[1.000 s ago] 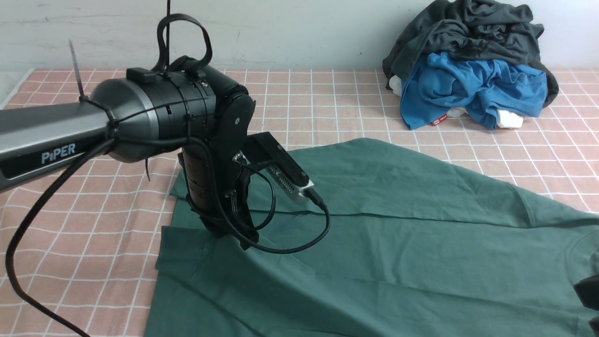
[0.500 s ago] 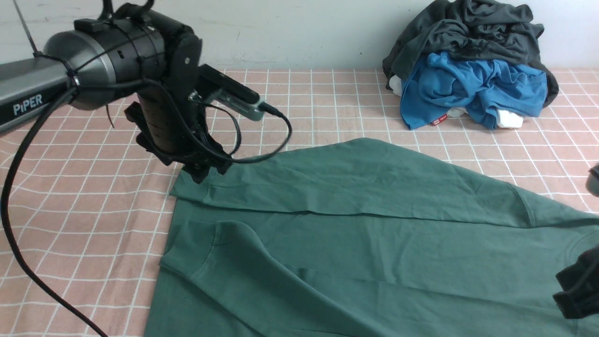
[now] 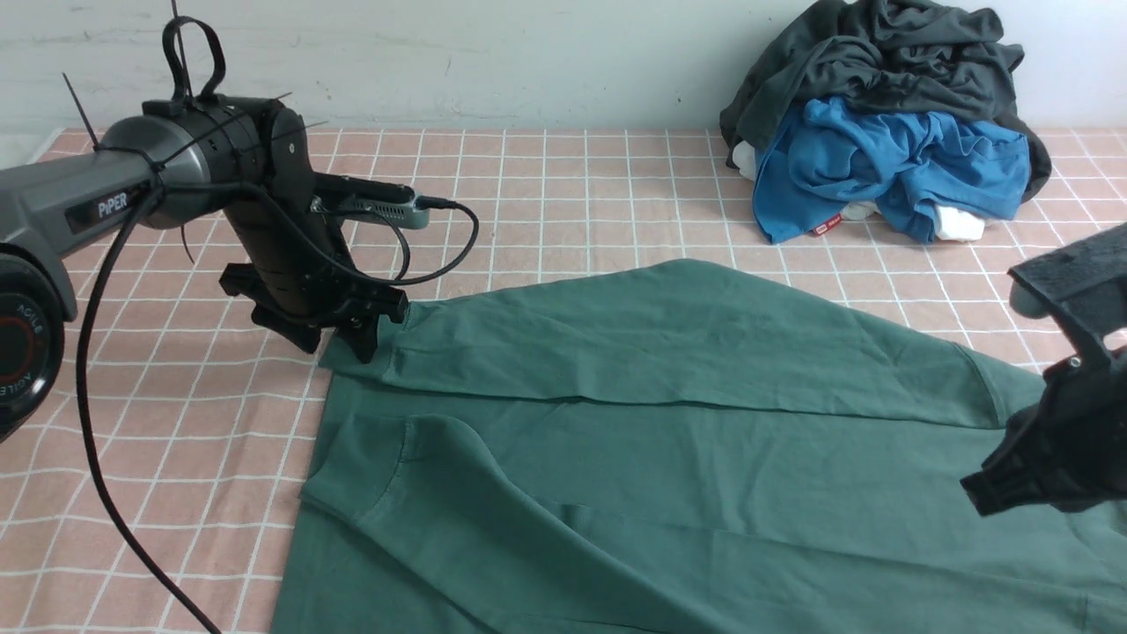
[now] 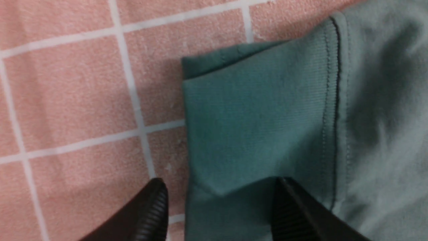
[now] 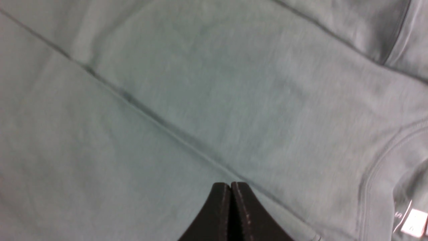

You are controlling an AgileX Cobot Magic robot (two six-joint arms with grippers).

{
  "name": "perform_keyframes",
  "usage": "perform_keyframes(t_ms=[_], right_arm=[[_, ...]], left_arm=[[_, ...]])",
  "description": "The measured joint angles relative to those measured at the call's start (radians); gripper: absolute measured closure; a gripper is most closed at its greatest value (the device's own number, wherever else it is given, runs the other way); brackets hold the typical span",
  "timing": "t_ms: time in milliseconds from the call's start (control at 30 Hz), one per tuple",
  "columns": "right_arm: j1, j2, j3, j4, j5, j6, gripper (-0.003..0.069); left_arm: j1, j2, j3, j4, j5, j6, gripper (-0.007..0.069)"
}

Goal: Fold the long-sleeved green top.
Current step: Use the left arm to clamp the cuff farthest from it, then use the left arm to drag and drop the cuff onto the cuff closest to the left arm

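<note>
The green long-sleeved top (image 3: 669, 423) lies spread over the near half of the table, both sleeves folded across its body. My left gripper (image 3: 339, 345) is open and low over the far sleeve's cuff (image 3: 374, 352) at the top's left edge. In the left wrist view the cuff (image 4: 254, 117) lies flat between the fingertips of my left gripper (image 4: 219, 185), one over the pink cloth, one over the fabric. My right gripper (image 3: 979, 493) is shut and empty, hovering above the top's right part. In the right wrist view, my right gripper (image 5: 230, 184) is near the ribbed neck (image 5: 371, 174).
A dark charcoal-grey garment (image 3: 880, 62) and a bright blue garment (image 3: 889, 163) with a small red tag are heaped at the back right against the wall. A pink checked cloth (image 3: 572, 194) covers the table. A white label (image 5: 413, 222) sits inside the neck.
My left gripper has let go of the near sleeve and moved back-left to the far sleeve's cuff, turning its wrist. My right arm has moved further into view at the right edge.
</note>
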Motion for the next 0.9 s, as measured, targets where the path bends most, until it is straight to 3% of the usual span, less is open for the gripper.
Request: perform_keyframes(t_ms=[100,333,400,667,800,900], right_arm=[[0.000,0.009,-0.019,0.000,0.000,0.000,0.0673],[0.000,0.015,-0.031,0.000,0.006,0.000,0.0673],[0.000,0.015,-0.031,0.000,0.008,0.000,0.0673],[0.000,0.015,-0.032,0.000,0.008,0.000,0.0673],[0.000,0.015,-0.032,0.000,-0.005,-0.001,0.0673],[0.000,0.015,-0.032,0.000,-0.014,-0.007,0.0673]], left_arm=[[0.000,0.001,-0.002,-0.012,0.000,0.017,0.0293],[0.000,-0.019,-0.034,-0.017,0.022,0.033,0.0564],[0.000,-0.032,-0.047,-0.018,0.034,0.034,0.0596],[0.000,-0.060,-0.057,-0.030,0.091,0.034,0.0598],[-0.001,-0.119,-0.035,-0.108,0.170,0.034,0.0598],[0.000,-0.241,0.069,-0.241,0.185,0.037,0.0598]])
